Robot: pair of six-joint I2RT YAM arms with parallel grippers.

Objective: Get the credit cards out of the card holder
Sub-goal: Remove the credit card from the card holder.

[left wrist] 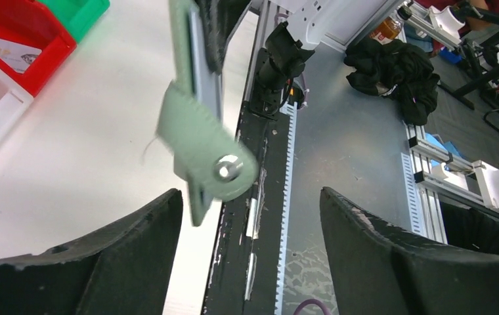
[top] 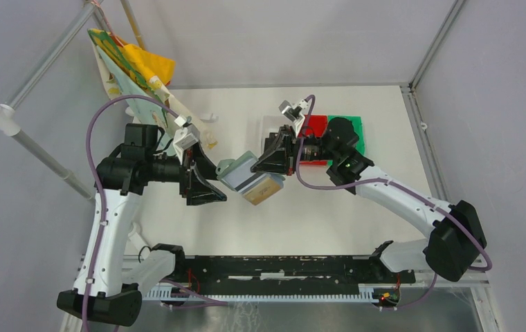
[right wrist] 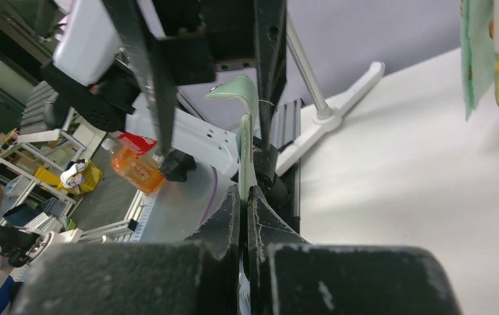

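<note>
The grey-green card holder (top: pixel 238 170) hangs in the air between the two arms, above the middle of the table. A tan-gold credit card (top: pixel 264 189) shows at its lower right edge. My right gripper (top: pixel 279 156) is shut on the holder's right side; in the right wrist view the jaws (right wrist: pixel 244 197) pinch its thin green edge (right wrist: pixel 246 147). My left gripper (top: pixel 213 182) stands open just left of the holder. In the left wrist view the holder's tab with a metal snap (left wrist: pixel 224 169) dangles above the gap of the left gripper (left wrist: pixel 250 220), touching neither finger.
White (top: pixel 268 131), red (top: pixel 313 126) and green (top: pixel 352 128) bins sit at the back right, behind the right arm. A pale card (left wrist: pixel 4 51) lies in the red bin (left wrist: pixel 40 36). A colourful cloth (top: pixel 132 69) hangs from a white pole (top: pixel 35 149) at the back left.
</note>
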